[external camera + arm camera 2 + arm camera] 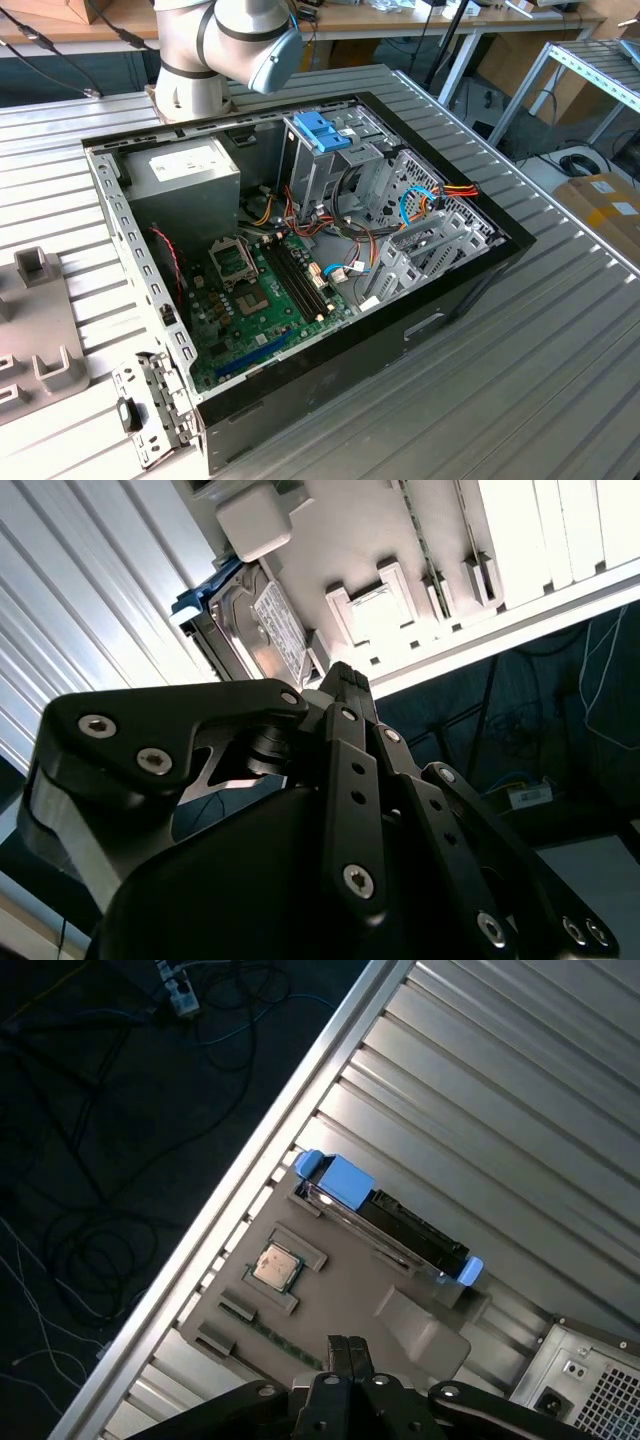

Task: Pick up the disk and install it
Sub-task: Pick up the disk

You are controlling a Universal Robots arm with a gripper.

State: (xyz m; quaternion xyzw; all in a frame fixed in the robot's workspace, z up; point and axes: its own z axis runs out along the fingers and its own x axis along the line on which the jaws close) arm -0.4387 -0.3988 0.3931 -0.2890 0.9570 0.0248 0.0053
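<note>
The gripper [348, 1350] is pinched together, empty. The first wrist view shows the disk [400, 1223] edge-on; the second wrist view shows its white label [278, 630]

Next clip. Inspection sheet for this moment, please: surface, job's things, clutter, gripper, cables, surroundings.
Surface: ribbed metal table carrying an open computer case and a grey fixture tray.
Job's things: disk stands on edge in the tray, blue carrier fitted; not yet picked up.
Clutter: processor chip in a tray pocket; metal bracket at the case's near corner.
Gripper: gripper shut, empty, apart from the disk, pointing toward the tray.
Cables: wiring bundles inside the case; coiled cable on the floor.
Surroundings: shelving; cardboard box.
</note>
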